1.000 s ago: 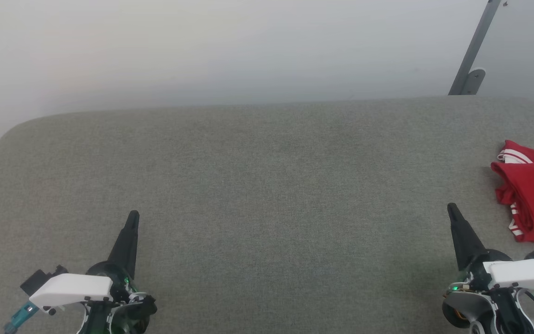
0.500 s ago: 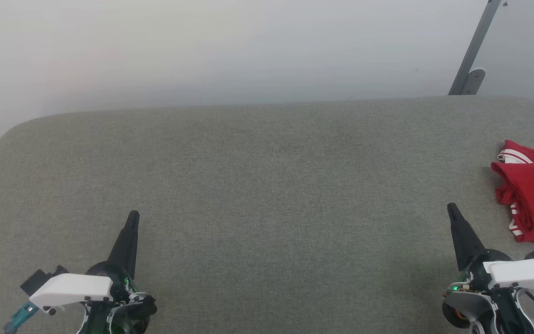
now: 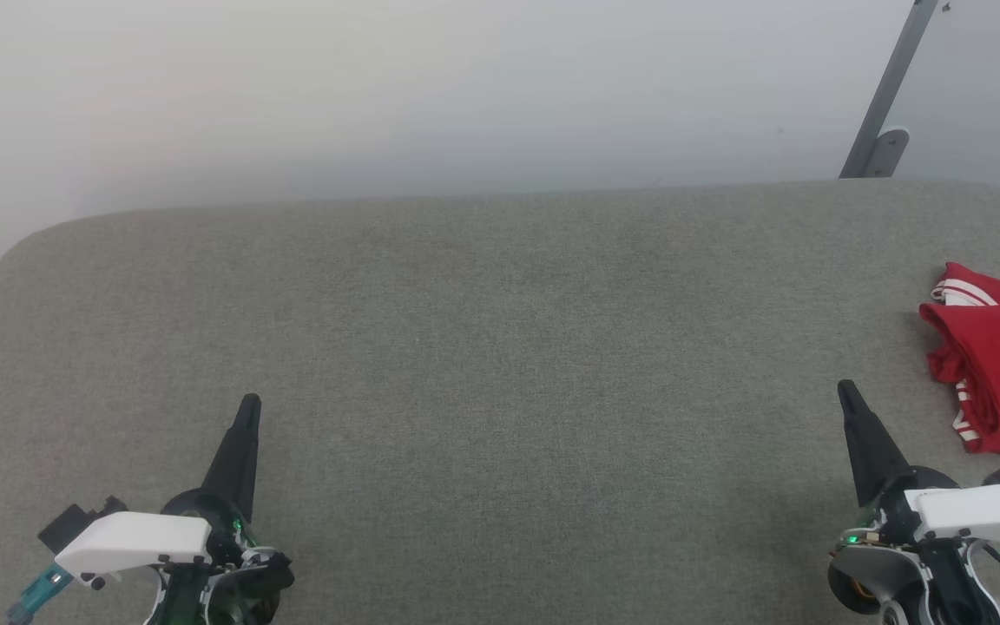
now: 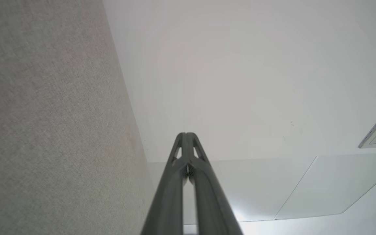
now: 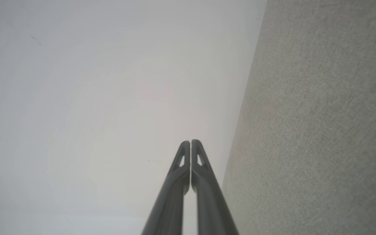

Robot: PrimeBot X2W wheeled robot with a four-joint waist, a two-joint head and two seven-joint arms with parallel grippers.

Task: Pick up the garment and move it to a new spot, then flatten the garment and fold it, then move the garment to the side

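The garment [image 3: 999, 360] lies folded at the far right of the grey fabric table [image 3: 500, 347], red with white-red striped trim, partly cut off by the head view's right edge. My right gripper [image 3: 845, 389] is shut and empty, its tip a little to the left of and nearer than the garment, not touching it. At the lower left my left gripper [image 3: 250, 403] is shut and empty too, far from the garment. In the wrist views both grippers, left [image 4: 186, 134] and right [image 5: 191, 141], show fingers pressed together, with the table surface alongside.
A pale wall runs behind the table's rounded far edge. A grey metal strut [image 3: 886, 91] rises at the back right corner. The broad middle of the table surface lies between my two grippers.
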